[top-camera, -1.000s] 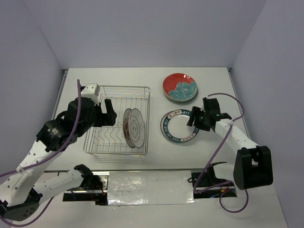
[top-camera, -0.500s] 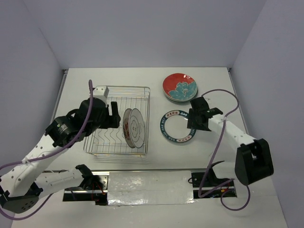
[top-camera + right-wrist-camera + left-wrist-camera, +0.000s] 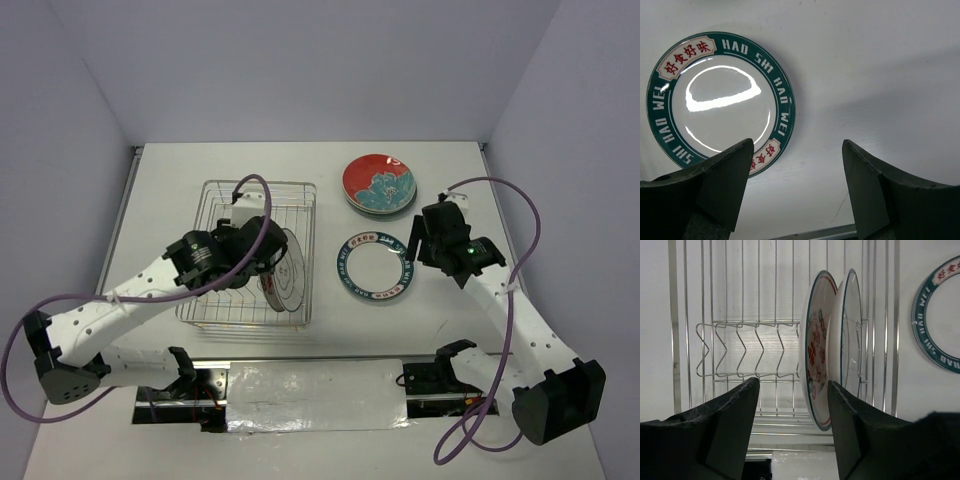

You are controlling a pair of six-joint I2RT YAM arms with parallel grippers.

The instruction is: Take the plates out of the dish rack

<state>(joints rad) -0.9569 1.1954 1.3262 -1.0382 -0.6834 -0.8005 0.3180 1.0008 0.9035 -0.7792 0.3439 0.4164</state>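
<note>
The wire dish rack [image 3: 205,190] holds two plates on edge at its right end [image 3: 287,272]. In the left wrist view the nearer plate [image 3: 815,355] is white with red characters, and a white teal-edged plate [image 3: 851,330] stands right behind it. My left gripper [image 3: 266,256] is open over the rack [image 3: 740,352], its jaws [image 3: 793,385] either side of the nearer plate's rim without touching it. A white plate with a lettered teal rim [image 3: 375,267] lies flat on the table. My right gripper [image 3: 428,230] is open and empty just right of that plate [image 3: 720,95].
A stack of red plates with a teal-white pattern [image 3: 379,184] sits at the back right, behind the teal-rimmed plate. The rack's zigzag dividers [image 3: 747,352] left of the standing plates hold nothing. The teal-rimmed plate also shows at the left wrist view's right edge [image 3: 939,325].
My left arm has swung right across the rack, bringing its open gripper up to the standing plates. My right gripper has drawn back from the teal-rimmed plate toward its right side.
</note>
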